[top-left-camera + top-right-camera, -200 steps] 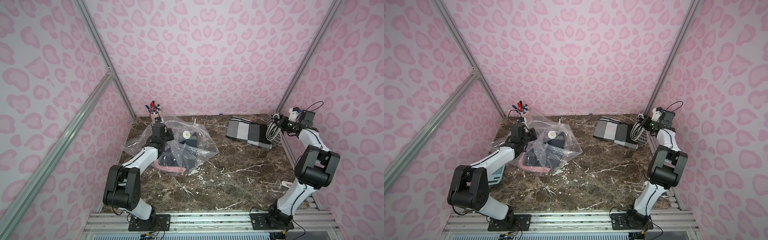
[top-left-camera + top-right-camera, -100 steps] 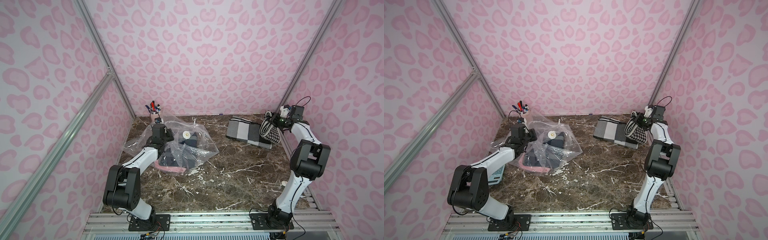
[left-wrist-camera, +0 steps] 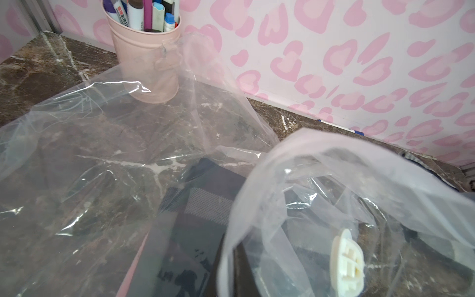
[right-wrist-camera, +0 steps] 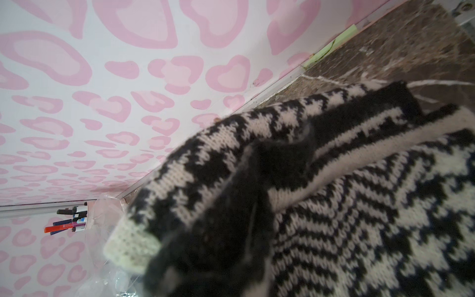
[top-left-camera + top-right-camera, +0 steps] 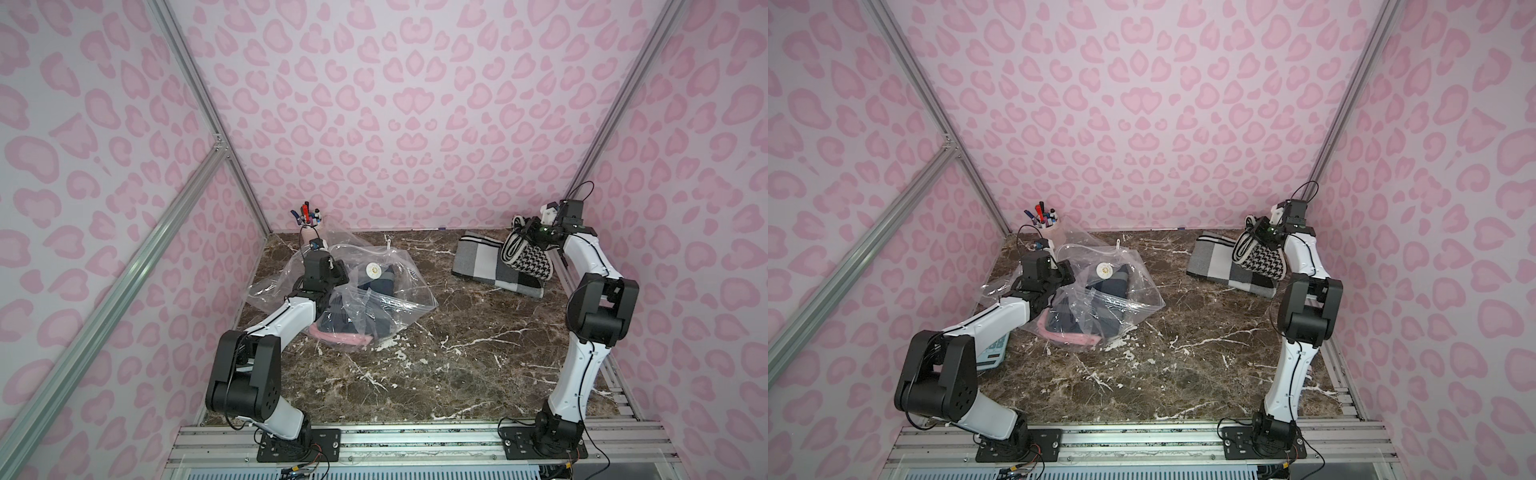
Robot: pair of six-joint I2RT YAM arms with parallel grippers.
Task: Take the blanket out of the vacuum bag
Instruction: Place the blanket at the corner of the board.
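The bag (image 5: 386,299) is spread, crumpled, on the left rear of the surface (image 5: 436,365), just beside a cup (image 5: 309,232) of pens. Dark folded fabric (image 5: 347,328) and a pink fold (image 5: 340,340) are seen inside it, and its valve cap (image 5: 374,271) faces up in both top views. The left pincer (image 5: 340,277) is set against the film near the cap with its jaws together; whether film is pinched cannot be told. At the right rear, the right pincer (image 5: 521,233) is clamped on a houndstooth blanket (image 5: 528,262), which is held up and hangs over 1 end of a grey checked blanket (image 5: 482,266) laid flat. Whether these 2 touch cannot be told. Both are well apart from the bag.
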